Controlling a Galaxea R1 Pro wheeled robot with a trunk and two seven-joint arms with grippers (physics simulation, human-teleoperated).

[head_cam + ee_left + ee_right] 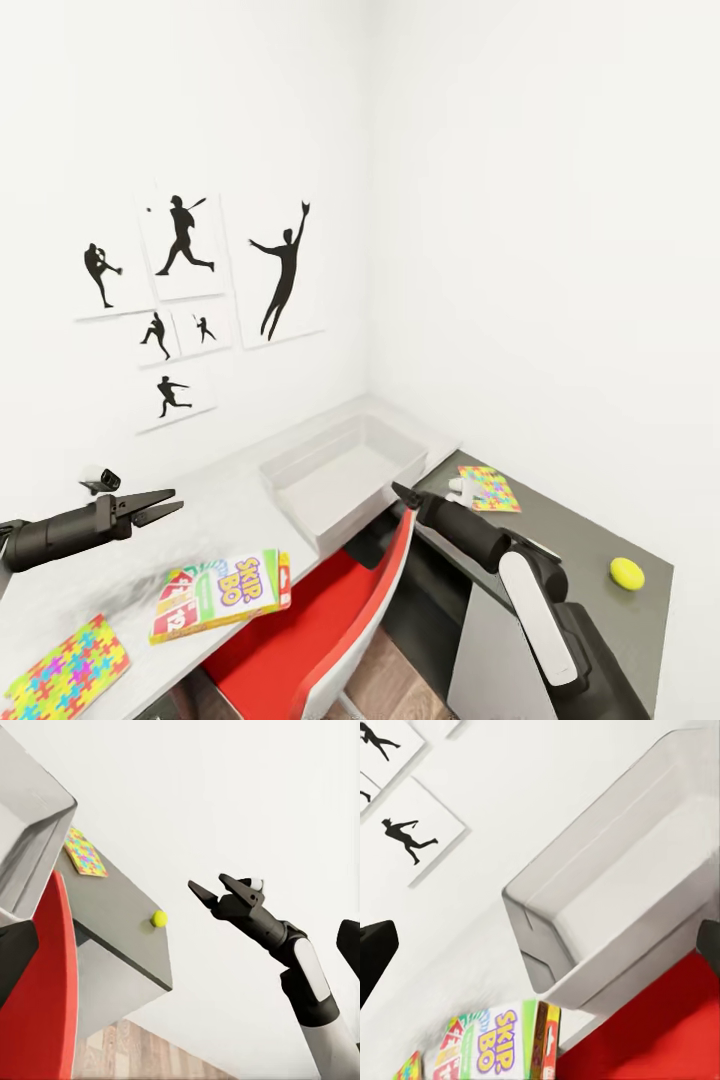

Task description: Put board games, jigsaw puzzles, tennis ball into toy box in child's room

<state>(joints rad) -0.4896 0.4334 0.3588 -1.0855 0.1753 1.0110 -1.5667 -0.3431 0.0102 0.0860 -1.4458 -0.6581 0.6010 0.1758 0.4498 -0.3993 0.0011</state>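
Left gripper: from the head camera I see my left gripper [165,504] hovering over the table [225,500], its two dark fingers spread and nothing between them.
Right gripper: my right gripper [405,493] hangs just off the near corner of the toy box. The head view shows only a dark tip there, so I cannot tell its state from that angle — the left wrist camera shows it [211,889] side-on against the white wall, fingers parted and holding nothing.
Toy box: the toy box [300,475] sits on the far end of the table near the room corner. The right wrist view looks into it [540,915] and shows a bare pale floor.
Skip-Bo game: the Skip-Bo box [218,593] lies flat near the table's front edge; the right wrist view catches it [499,1046] too.
Jigsaw puzzles: one puzzle [68,671] lies at the table's near left; another puzzle [488,489] lies on the lower dark grey cabinet [590,540], just beyond my right gripper. The left wrist view shows that second one [85,856] too.
Tennis ball: the yellow-green ball [627,573] rests on the cabinet near its right edge, well apart from the puzzle — the left wrist camera shows it [159,918] there.
Chair: a red chair [330,620] stands in front of the table, below the toy box.
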